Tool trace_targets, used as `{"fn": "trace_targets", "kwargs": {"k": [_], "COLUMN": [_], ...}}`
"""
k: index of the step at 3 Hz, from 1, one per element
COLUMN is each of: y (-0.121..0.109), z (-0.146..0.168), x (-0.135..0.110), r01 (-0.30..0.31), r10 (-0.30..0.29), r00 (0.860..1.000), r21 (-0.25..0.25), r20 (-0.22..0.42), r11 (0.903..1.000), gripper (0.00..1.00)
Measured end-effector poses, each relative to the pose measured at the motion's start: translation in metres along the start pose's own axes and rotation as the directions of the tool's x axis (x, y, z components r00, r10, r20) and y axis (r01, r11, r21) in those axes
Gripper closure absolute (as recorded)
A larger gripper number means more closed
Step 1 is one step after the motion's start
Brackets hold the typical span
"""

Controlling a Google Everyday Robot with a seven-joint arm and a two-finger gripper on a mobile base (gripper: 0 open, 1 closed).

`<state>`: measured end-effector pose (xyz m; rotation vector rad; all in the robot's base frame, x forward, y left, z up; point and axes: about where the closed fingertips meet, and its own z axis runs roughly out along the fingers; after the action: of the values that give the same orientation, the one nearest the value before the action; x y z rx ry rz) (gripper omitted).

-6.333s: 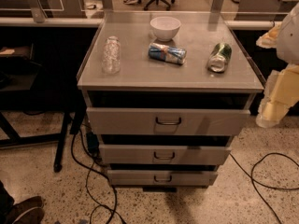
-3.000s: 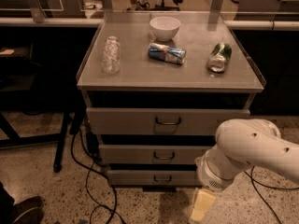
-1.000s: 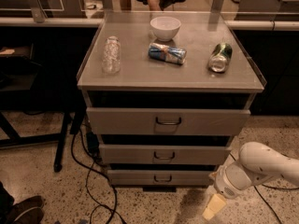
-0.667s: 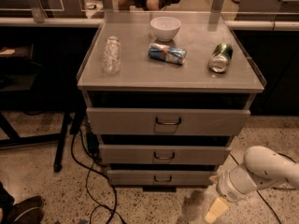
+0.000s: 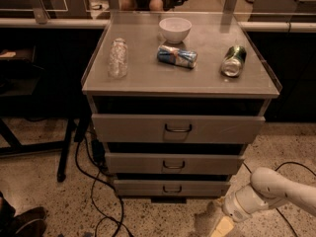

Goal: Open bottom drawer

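The bottom drawer [image 5: 170, 187] is the lowest and narrowest grey front of the cabinet, with a small dark wire handle [image 5: 172, 189] at its middle. It stands slightly out, like the two drawers above it. My gripper [image 5: 221, 228] is at the bottom edge of the view, low near the floor, to the right of and below the bottom drawer's right end. It does not touch the drawer. The white arm [image 5: 276, 191] reaches in from the right.
The cabinet top [image 5: 148, 78] holds a clear bottle [image 5: 117, 58], a white bowl [image 5: 175, 29], a blue can [image 5: 177, 56] and a green can [image 5: 233, 60], both cans lying down. Black cables [image 5: 96, 196] lie on the speckled floor at left. A table leg [image 5: 66, 152] stands left.
The arm and gripper have shifted left and much lower, toward the frame's bottom edge. The drawers and the objects on top have not moved.
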<state>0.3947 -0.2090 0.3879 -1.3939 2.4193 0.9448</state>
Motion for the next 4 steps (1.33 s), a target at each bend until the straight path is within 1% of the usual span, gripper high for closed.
{"fn": "trace_targets", "kwargs": {"k": [1, 2, 3, 4], "y": [-0.008, -0.009, -0.011, -0.030], "z": [0.033, 0.036, 0.050, 0.064], "x": [0.004, 0.005, 0.010, 0.001], "r01": [0.012, 0.009, -0.019, -0.031], "r10": [-0.012, -0.009, 0.022, 0.027], "r00": [1.000, 1.000, 0.998, 0.984], "r21": [-0.072, -0.077, -0.050, 0.021], "r20": [0.001, 0.003, 0.064, 0.176], "r11": [0.9973, 0.9970, 0.9985, 0.9993], "gripper": [0.00, 0.00, 0.00, 0.00]}}
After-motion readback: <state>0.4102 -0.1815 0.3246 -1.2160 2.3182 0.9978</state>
